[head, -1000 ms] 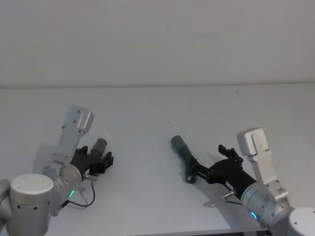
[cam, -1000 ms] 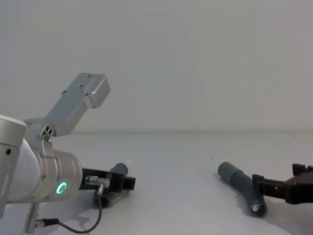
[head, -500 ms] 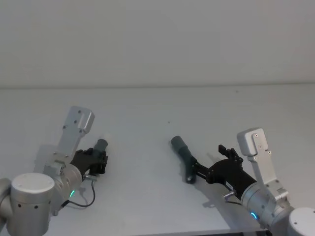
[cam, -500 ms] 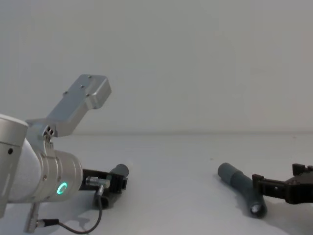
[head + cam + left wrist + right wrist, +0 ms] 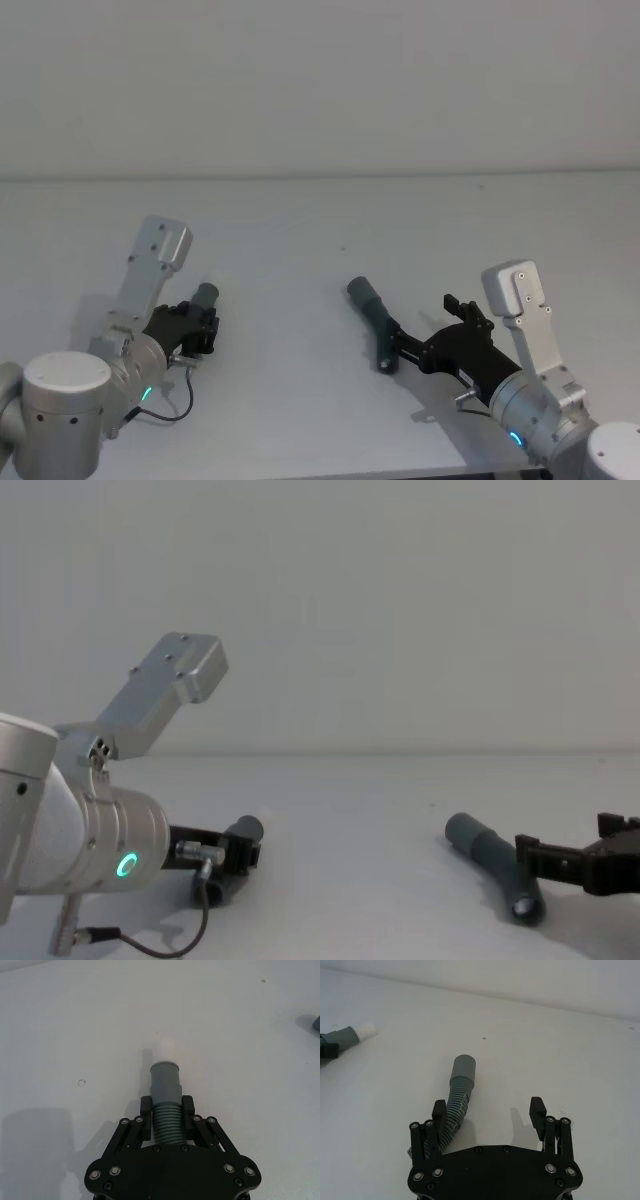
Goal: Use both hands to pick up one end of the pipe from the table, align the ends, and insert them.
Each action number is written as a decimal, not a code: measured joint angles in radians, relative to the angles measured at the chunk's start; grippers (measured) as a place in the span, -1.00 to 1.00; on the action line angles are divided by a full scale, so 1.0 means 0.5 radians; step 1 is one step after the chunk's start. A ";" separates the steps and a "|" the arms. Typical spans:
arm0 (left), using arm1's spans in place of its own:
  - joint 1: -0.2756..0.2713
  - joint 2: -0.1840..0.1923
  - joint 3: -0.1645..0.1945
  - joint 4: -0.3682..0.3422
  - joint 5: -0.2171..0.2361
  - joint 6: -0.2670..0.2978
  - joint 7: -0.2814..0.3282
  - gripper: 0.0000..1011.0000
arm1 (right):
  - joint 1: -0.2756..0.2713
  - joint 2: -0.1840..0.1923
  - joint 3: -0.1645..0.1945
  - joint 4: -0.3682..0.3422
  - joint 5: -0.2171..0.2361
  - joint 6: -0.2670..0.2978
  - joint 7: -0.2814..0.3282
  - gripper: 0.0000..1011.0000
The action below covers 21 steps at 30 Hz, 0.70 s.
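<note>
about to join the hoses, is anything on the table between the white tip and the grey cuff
Nothing visible does: bare table lies between the white plug tip of the left hose, which the left gripper is shut on, and the grey cuff of the right hose ahead of the open right gripper.

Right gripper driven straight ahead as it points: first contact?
Likely the dark grey ribbed hose with smooth cuff, lying beside one finger of the open right gripper; the centre line looks free over the white table.
</note>
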 joint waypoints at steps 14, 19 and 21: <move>-0.001 0.085 -0.001 -0.031 0.007 -0.171 -0.151 -0.36 | -0.045 0.012 -0.002 -0.190 -0.043 0.093 -0.024 0.99; -0.007 0.146 -0.003 -0.053 -0.007 -0.235 -0.255 -0.36 | -0.077 0.013 -0.016 -0.291 -0.068 0.160 -0.044 0.98; -0.010 0.178 -0.003 -0.063 -0.017 -0.261 -0.319 -0.36 | -0.087 0.012 -0.021 -0.314 -0.074 0.178 -0.047 0.99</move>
